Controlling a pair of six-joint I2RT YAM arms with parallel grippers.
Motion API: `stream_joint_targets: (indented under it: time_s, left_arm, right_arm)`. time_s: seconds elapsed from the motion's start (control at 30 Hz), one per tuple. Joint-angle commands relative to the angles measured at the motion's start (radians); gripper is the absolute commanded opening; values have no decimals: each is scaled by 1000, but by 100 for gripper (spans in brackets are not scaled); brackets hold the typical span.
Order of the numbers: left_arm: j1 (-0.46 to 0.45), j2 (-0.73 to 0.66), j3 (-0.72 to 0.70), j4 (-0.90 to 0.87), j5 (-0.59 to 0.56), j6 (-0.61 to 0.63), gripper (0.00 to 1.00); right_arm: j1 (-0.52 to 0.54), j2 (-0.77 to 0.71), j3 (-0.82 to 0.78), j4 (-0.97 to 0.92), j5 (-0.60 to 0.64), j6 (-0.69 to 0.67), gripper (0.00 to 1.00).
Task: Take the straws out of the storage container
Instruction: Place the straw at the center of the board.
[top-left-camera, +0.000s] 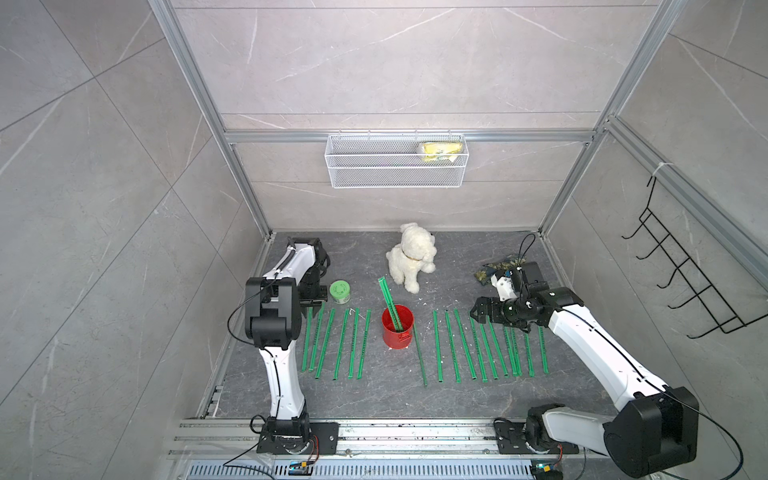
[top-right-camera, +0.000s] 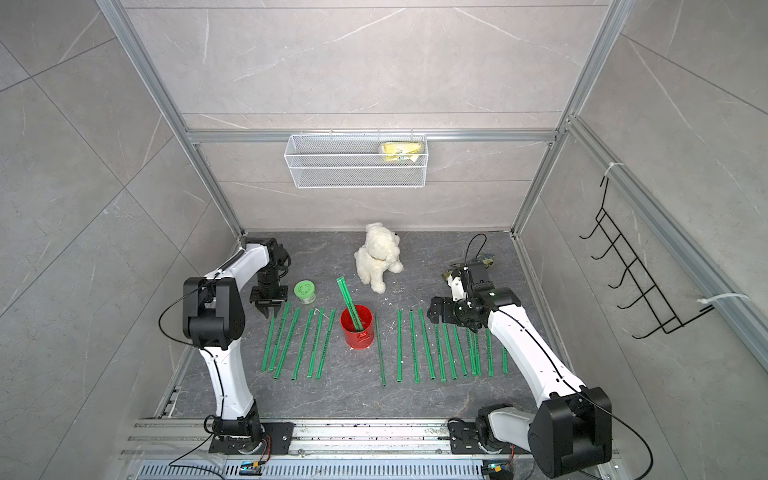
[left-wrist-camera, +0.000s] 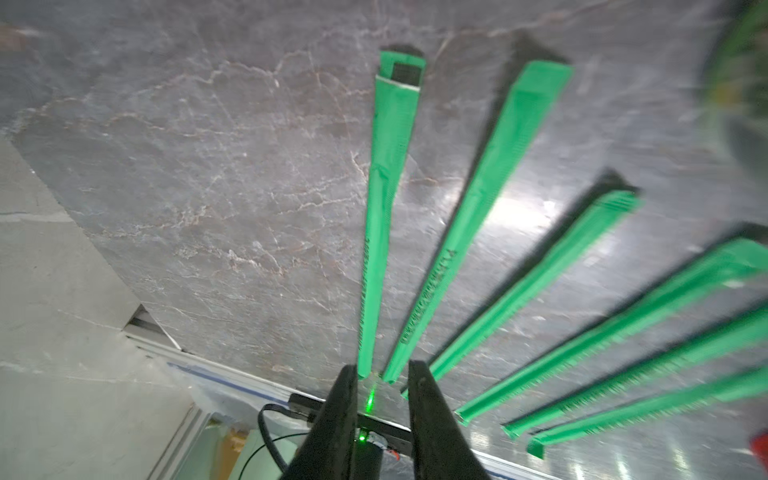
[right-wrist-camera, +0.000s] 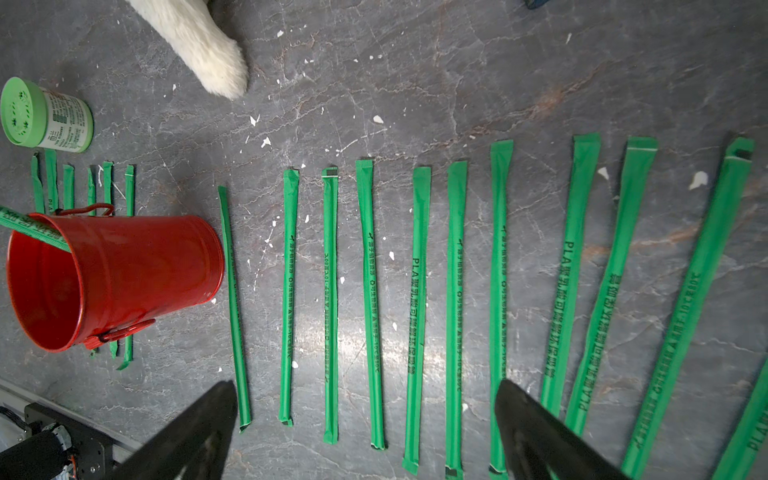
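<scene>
Extraction nearly done: thin bright-green straws (top-left-camera: 437, 345) lie outside; two straws (top-left-camera: 390, 305) left in small red metal can (top-left-camera: 397, 337). Left gripper (left-wrist-camera: 382, 370) slightly parted, right gripper (right-wrist-camera: 365, 382) wide, both empty

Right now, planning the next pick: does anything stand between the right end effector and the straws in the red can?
Nothing visible. Only flat straws lie between the open right end effector and the straws leaning in the red can.
</scene>
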Motion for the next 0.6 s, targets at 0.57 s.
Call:
stream_joint_targets:
  time_s: [0.57]
  left_arm:
    - [-432,-452,-166,411,283,-260,49]
  right_arm:
    - [7,4,49,-2,-11,10,100]
